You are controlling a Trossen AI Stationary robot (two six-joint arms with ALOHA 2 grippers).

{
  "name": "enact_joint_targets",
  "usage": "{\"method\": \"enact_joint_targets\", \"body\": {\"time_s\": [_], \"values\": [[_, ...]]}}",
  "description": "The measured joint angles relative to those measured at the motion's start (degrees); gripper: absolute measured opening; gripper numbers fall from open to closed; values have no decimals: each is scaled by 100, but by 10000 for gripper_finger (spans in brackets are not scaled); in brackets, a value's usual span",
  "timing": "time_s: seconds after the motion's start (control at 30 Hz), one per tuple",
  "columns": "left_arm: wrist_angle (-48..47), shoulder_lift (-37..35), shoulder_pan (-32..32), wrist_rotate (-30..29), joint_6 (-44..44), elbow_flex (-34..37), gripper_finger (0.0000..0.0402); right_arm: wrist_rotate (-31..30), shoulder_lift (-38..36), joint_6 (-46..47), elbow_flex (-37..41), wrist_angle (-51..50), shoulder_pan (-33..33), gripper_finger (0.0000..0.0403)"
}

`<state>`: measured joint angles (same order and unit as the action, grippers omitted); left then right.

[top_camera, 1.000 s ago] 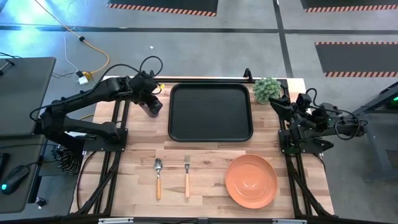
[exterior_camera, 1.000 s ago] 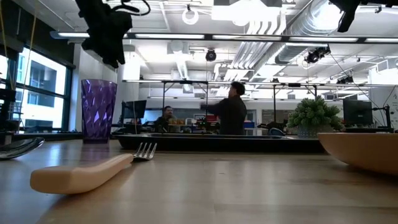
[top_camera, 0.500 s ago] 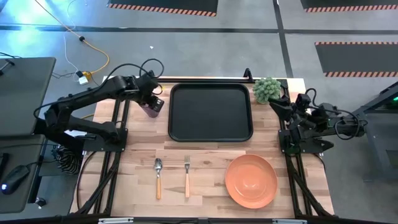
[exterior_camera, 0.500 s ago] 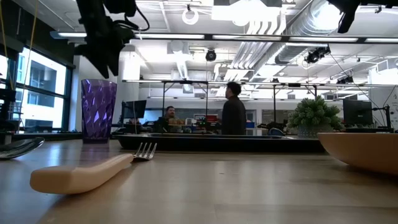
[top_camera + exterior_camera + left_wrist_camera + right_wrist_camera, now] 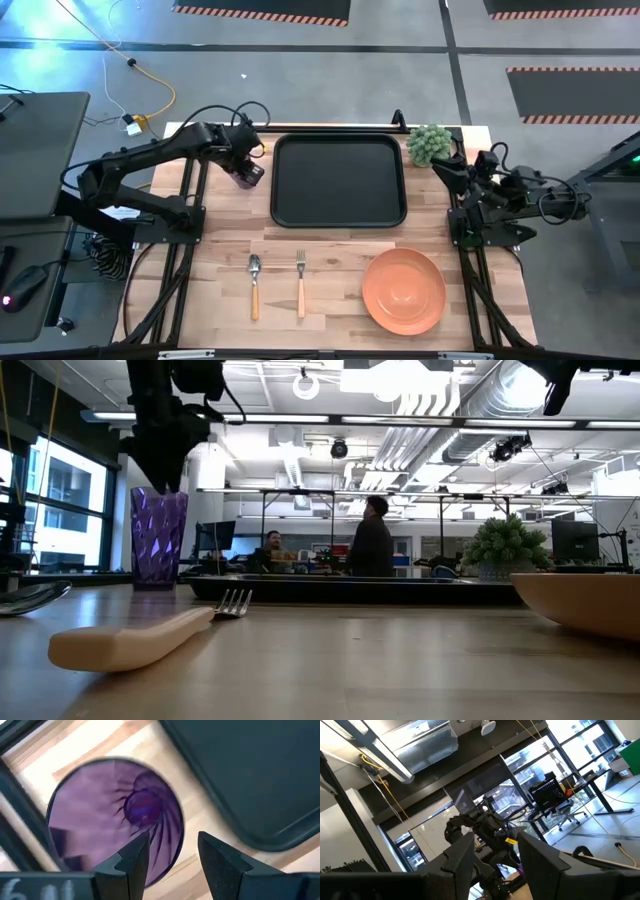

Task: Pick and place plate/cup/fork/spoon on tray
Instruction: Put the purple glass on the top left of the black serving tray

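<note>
From above, the tray (image 5: 339, 180) carries nothing yet; plate (image 5: 403, 290) at 5 o'clock, spoon (image 5: 254, 285) and fork (image 5: 300, 283) at 6 o'clock on the worktop (image 5: 330, 280). All four remain. At table level, the left gripper (image 5: 160, 465) hangs over the cup (image 5: 158, 538). Its wrist camera shows spread fingers (image 5: 132, 857), nothing grasped. The right gripper (image 5: 443, 168) waits, released, at 3 o'clock.
</note>
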<state>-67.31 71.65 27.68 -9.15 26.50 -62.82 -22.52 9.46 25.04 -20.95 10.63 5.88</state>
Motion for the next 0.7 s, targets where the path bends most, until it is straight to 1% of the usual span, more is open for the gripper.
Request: {"method": "enact_joint_targets", "body": {"time_s": [0.1,0.47,0.7], "values": [[-54,20,0,-7,-144,78,156,0,-1,0,0,-60,1,144],[-43,18,0,-61,-164,128,155,-2,-1,-2,0,-57,1,144],[-2,210,9,-60,-309,128,122,-2,-1,-1,0,-59,0,144]]}}
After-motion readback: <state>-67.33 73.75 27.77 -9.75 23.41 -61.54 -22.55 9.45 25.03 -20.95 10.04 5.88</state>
